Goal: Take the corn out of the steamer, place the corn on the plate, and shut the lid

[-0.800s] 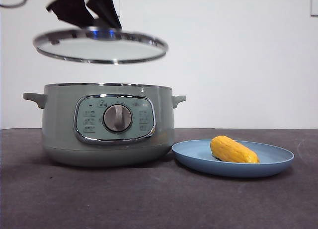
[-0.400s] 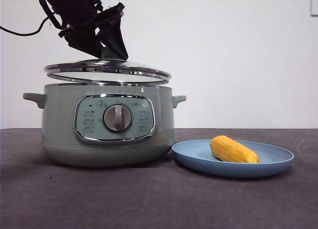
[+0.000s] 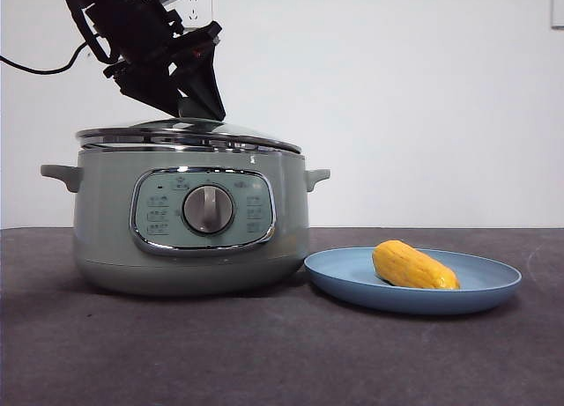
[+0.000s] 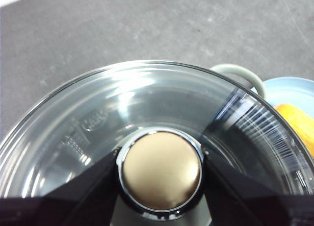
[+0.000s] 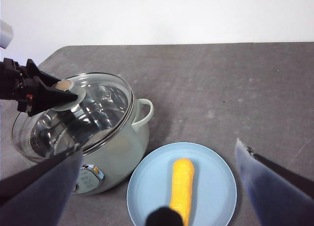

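The left pincer [image 3: 196,114] comes down from above onto the steamer [image 3: 189,221], and its two black jaws are clenched on either side of the lid's [image 3: 189,135] pale knob [image 4: 161,170]; the left wrist view shows the jaws pressed against the knob's chrome collar. The right pincer [image 5: 157,187] hangs high over the plate [image 3: 352,283] with its jaws spread wide and nothing between them.

Taking the steamer as the landmark and going from near to far: the dark grey worktop [image 3: 264,353] runs bare in front of it. The steamer faces forward with its chrome-framed control panel [image 3: 203,210] and silver dial [image 3: 209,210]. Just beside its base, on the side of the small handle [image 3: 317,176], lies the light-blue plate, its rim close to the steamer's foot. The corn [image 3: 412,266] lies on its side in the plate, roughly at the middle as the right wrist view shows, and apart from the steamer.

The glass lid sits on top of the steamer, its chrome rim lying along the pot's rim; whether it is fully seated all round cannot be told. Behind the steamer stands a plain white wall [image 3: 423,98] with a socket [image 3: 201,5] high up.
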